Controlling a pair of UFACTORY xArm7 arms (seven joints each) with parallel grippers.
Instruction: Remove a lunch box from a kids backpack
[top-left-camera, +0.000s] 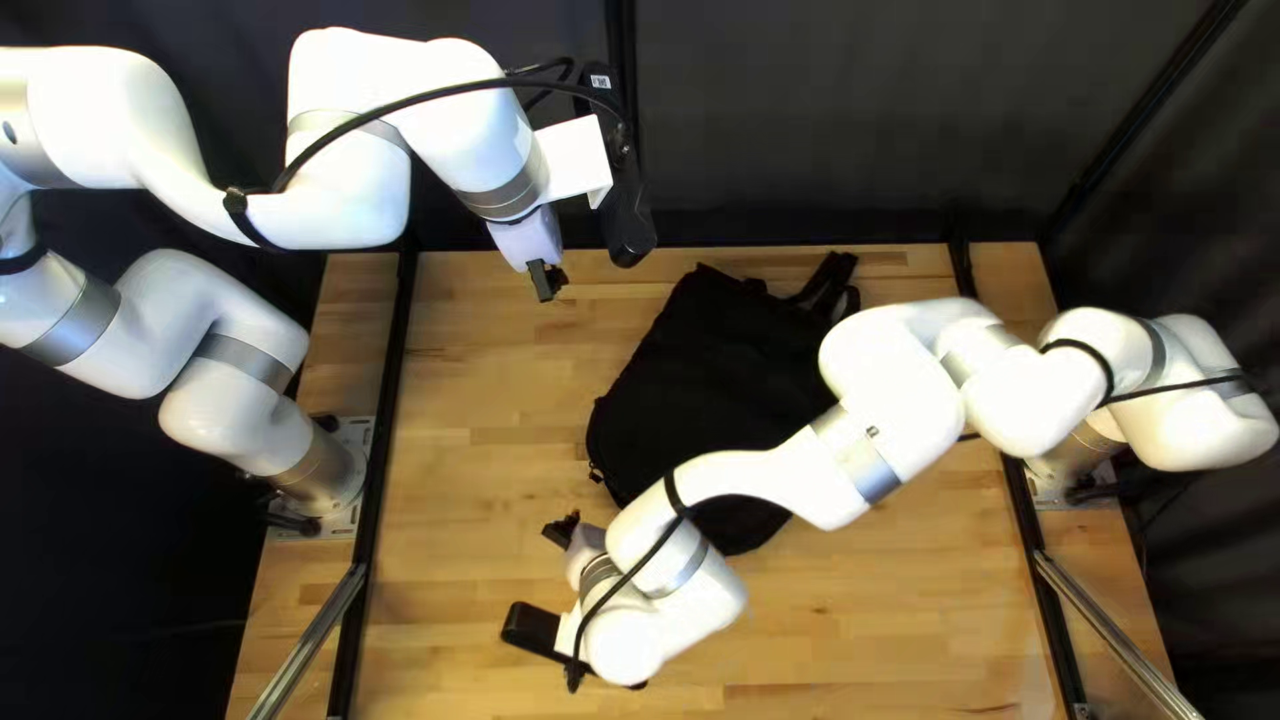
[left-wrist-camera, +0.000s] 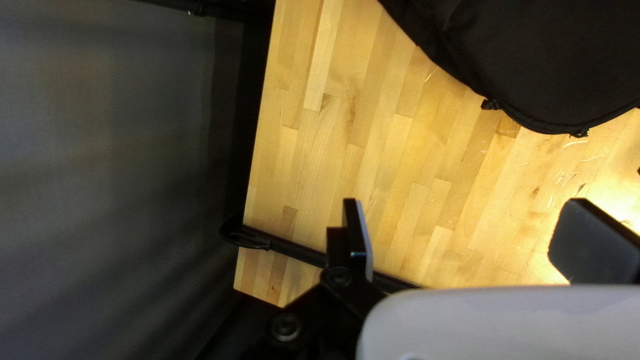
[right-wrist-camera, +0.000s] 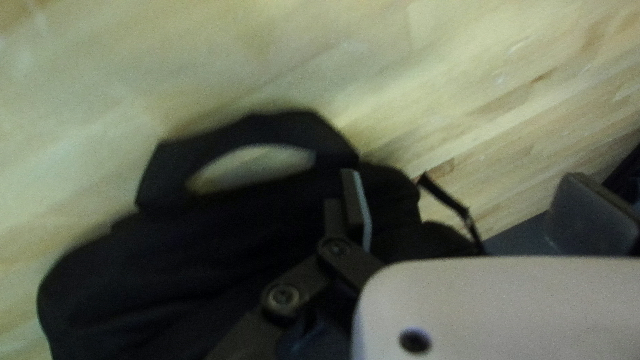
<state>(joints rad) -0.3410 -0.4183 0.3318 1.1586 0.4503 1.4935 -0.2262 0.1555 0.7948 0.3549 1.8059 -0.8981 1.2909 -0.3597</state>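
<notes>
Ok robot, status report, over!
Left gripper, fingers open. Right gripper, fingers open. Black fabric backpack on pale wooden table; lunch box not in sight. White right arm crosses over backpack in top left view.

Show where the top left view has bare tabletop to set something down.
Bare table lies between the left rail and backpack, and at the near right, between the right arm and right rail. Crowded: the backpack's near end, where that arm crosses and its end effector hangs.
</notes>
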